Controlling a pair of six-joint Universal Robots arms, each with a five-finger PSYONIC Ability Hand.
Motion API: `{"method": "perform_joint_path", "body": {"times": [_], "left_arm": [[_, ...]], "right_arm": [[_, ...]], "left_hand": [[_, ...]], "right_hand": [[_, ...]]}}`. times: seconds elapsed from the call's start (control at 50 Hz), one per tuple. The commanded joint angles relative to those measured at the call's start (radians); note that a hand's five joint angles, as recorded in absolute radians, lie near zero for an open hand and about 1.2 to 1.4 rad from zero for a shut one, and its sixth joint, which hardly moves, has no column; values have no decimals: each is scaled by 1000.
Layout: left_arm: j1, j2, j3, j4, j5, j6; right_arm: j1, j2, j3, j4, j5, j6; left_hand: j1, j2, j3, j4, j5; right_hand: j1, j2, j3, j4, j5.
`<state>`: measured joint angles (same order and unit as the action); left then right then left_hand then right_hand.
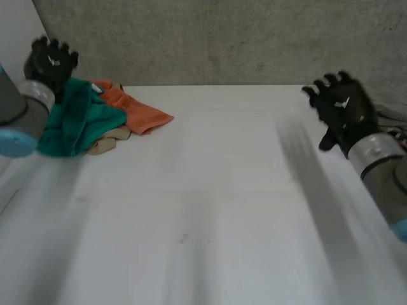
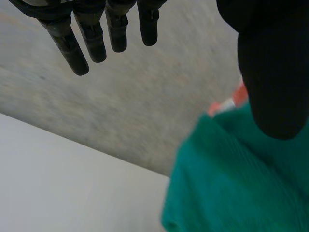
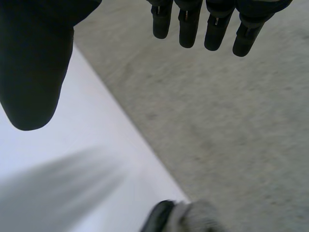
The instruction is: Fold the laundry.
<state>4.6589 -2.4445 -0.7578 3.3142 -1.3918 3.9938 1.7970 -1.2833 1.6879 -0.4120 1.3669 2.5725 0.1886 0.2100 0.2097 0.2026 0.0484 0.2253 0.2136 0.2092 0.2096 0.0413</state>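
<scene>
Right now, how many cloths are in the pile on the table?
3: a green cloth on top beside the left hand, an orange cloth beside it, a beige cloth poking out beneath. Others may be hidden under the green one.

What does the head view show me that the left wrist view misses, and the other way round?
The head view adds the right hand, open at the far right, and a beige cloth peeking from under the green cloth. The left wrist view adds the left hand's palm side: fingers straight, holding nothing. Both share the green cloth, the orange cloth beside it, the white table and the grey wall.
</scene>
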Motion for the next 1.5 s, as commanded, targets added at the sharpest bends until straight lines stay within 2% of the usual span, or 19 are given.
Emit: {"method": "perform_joint_path", "body": {"times": [0.02, 0.14, 0.2, 0.22, 0.24, 0.32, 0.36, 0.42, 0.52, 0.64, 0.74, 0.8, 0.94, 0.98, 1.08, 1.24, 1.3, 1.4, 1.5], "left_arm": [[60, -273, 187, 88, 105, 4], [84, -477, 428, 91, 103, 2], [81, -492, 457, 91, 93, 1], [67, -489, 454, 91, 80, 1], [61, -487, 451, 94, 70, 2], [-6, -380, 399, 107, -39, -41], [-38, -258, 317, 108, -88, -121], [-68, -127, 198, 114, -90, -231], [-164, 227, -84, 162, -90, -483], [-295, 436, -277, 157, -90, -619], [-458, 461, -394, 62, -95, -625], [-512, 437, -426, -10, -102, -625], [-658, 191, -387, -186, -237, -637], [-690, 154, -365, -226, -303, -640], [-697, 203, -376, -260, -355, -671], [-668, 427, -456, -255, -328, -694], [-617, 459, -459, -255, -247, -677], [-481, 447, -443, -269, -17, -615], [-425, 345, -404, -278, 108, -512]], "right_arm": [[-13, 7, 70, 4, -2, -5], [-19, -4, 139, 4, -6, -5], [-21, -8, 162, 4, -6, -6], [-21, -10, 168, 5, -6, -11], [-21, -11, 174, 4, -6, -12], [-22, -27, 196, 5, -8, -21], [-27, -30, 197, 5, -8, -21], [-31, -37, 197, 5, -6, -21], [-36, -65, 200, 9, -6, -11], [-37, -96, 203, 15, -2, -6], [-48, -122, 205, 51, 0, -5], [-62, -131, 202, 82, -3, -3], [-87, -131, 191, 113, 0, 20], [-94, -131, 187, 120, 1, 34], [-97, -134, 184, 137, 3, 55], [-79, -157, 164, 263, 3, 83], [-26, -160, 153, 333, 3, 168], [58, -151, 130, 406, 3, 334], [96, -68, 128, 407, -3, 446]], "left_hand": [[13, -8, -8, -1, -21], [98, 76, 77, 84, 63], [554, 533, 533, 540, 520], [1129, 1107, 1108, 1115, 1095], [1207, 1186, 1186, 1193, 1173], [1208, 1186, 1187, 1194, 1173], [1208, 1186, 1187, 1194, 1173], [1208, 1186, 1187, 1194, 1173], [1208, 1186, 1187, 1194, 1173], [1208, 1186, 1187, 1194, 1173], [1208, 1186, 1187, 1194, 1173], [1208, 1186, 1187, 1194, 1173], [1208, 1186, 1187, 1194, 1173], [657, 635, 636, 643, 622], [225, 204, 204, 211, 191], [128, 106, 107, 114, 93], [128, 106, 107, 114, 93], [142, 121, 121, 128, 108], [145, 124, 124, 131, 111]], "right_hand": [[-51, -39, -35, -35, -41], [-51, -39, -35, -35, -41], [-51, -39, -35, -35, -41], [-51, -39, -35, -35, -41], [-51, -39, -35, -35, -41], [-51, -39, -35, -35, -41], [-51, -39, -35, -35, -41], [-51, -39, -35, -35, -41], [-51, -39, -35, -35, -41], [-51, -39, -35, -35, -41], [-51, -39, -35, -35, -41], [-51, -39, -35, -35, -41], [-51, -39, -35, -35, -41], [-51, -39, -35, -35, -41], [-51, -39, -35, -35, -41], [-51, -39, -35, -35, -41], [-51, -39, -35, -35, -41], [-51, -39, -35, -35, -41], [-51, -39, -35, -35, -41]]}}
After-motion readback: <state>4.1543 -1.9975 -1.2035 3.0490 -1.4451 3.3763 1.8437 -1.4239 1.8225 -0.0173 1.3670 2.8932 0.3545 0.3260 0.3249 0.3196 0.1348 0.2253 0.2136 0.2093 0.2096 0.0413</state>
